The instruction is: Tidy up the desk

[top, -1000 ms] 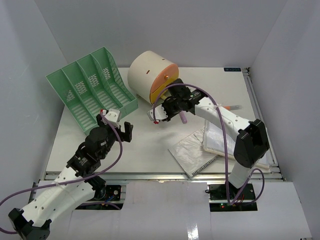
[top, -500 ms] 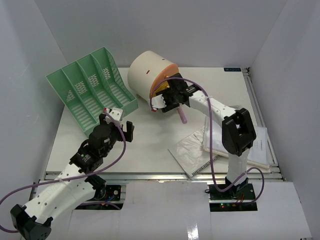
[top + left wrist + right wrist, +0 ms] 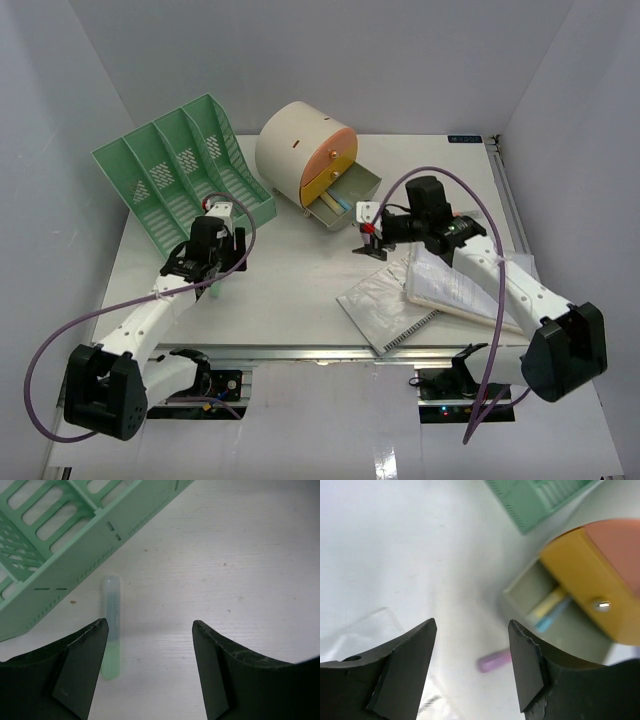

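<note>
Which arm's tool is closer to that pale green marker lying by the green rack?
Left. The left tool hovers right over the pale green marker. The right tool is well away across the desk, near the open drawer.

Desk (image 3: 240, 555): matt white, fine scuffs. File rack (image 3: 65, 535): smooth green plastic, semi-matt. Pen (image 3: 111, 625): translucent pale-green plastic. Left claw (image 3: 149, 624): matt blk plastic, rough chipped edges. Drawer knob (image 3: 601, 605): shiny metal. Sleeve (image 3: 372, 300): glossy clear plastic w/ crinkles.
</note>
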You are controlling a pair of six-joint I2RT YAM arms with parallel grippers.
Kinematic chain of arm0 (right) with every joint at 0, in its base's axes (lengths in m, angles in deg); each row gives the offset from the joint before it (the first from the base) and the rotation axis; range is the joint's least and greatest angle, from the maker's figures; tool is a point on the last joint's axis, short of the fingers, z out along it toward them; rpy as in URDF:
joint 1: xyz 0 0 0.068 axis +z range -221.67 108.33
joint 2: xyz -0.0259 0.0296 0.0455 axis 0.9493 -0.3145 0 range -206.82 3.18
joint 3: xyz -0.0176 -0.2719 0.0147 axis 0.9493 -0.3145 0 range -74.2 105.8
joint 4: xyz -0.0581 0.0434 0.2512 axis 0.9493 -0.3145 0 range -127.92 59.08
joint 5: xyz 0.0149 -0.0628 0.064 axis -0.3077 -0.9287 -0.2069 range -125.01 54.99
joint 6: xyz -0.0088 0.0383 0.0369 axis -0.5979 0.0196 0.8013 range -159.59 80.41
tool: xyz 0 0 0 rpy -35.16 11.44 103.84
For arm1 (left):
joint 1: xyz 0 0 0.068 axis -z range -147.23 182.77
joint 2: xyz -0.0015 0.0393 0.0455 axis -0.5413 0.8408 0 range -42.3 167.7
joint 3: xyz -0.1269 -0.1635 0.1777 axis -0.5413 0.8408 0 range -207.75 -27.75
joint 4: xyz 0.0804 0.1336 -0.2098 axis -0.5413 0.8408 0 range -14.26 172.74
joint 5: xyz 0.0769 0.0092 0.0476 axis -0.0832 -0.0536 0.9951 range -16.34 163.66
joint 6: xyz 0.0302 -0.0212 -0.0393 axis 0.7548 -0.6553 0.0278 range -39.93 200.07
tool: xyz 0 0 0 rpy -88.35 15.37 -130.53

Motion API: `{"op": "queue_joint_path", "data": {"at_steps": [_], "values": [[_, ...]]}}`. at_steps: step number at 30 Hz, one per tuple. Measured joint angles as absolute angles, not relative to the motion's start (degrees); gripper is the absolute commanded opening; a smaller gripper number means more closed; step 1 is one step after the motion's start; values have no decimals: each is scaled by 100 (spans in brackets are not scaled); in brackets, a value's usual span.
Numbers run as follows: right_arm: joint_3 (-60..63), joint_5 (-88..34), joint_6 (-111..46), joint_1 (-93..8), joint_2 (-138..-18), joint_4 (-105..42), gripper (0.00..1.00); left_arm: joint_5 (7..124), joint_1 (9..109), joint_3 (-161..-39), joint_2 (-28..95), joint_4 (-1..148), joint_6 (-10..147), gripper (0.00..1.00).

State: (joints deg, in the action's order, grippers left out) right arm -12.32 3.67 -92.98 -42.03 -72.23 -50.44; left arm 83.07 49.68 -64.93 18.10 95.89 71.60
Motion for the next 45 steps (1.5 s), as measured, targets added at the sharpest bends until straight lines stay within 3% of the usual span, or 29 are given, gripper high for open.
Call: {"op": "queue_joint_path", "data": {"at_steps": [6, 12, 26, 34, 40, 45], "values": [[-2414, 1268, -8767, -4927, -6624, -4846, 68, 8435, 4606, -6803, 2619, 9775, 7070, 78], [-2462, 1828, -8586, -5109, -6368, -4630, 68, 8704, 4603, -7028, 3255, 9982, 7052, 71], [-2462, 2108, -8516, -5130, -6275, -4564, 67, 9101, 4600, -7240, 4092, 10177, 7431, 64], [-2486, 2181, -8516, -5185, -6275, -4556, 67, 8911, 4600, -7319, 4371, 10225, 7739, 49], [-2524, 2222, -8517, -5242, -6275, -4551, 67, 8765, 4600, -7325, 4376, 10261, 7843, 23], [-2525, 2268, -8520, -5302, -6271, -4551, 67, 8632, 4600, -7347, 4369, 10275, 7861, 8]]}}
